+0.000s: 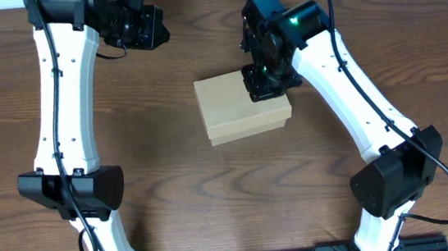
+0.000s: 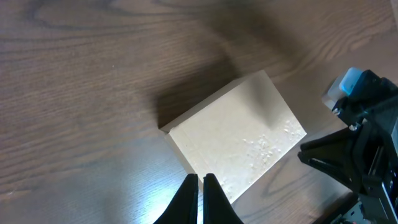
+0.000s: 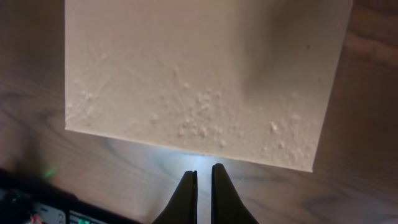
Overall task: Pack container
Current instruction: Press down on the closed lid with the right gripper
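Tan container [image 1: 243, 107] flat at mid-table [image 1: 215, 209], lid down. Right gripper [image 1: 268, 84] over its right end, fingers pressed together, clamping nothing; touching the lid or not, impossible to tell. Left gripper [image 2: 201, 186] likewise pinched together and empty, up toward the table's far-left side, well apart from the container.

Container [image 1: 243, 107]: I count one.
Pincers: I see two, left pincer [image 2: 200, 186] and right pincer [image 3: 203, 180].
Arms: two, left arm [image 1: 61, 100], right arm [image 1: 352, 88].
Tabletop [image 1: 214, 192]: one.
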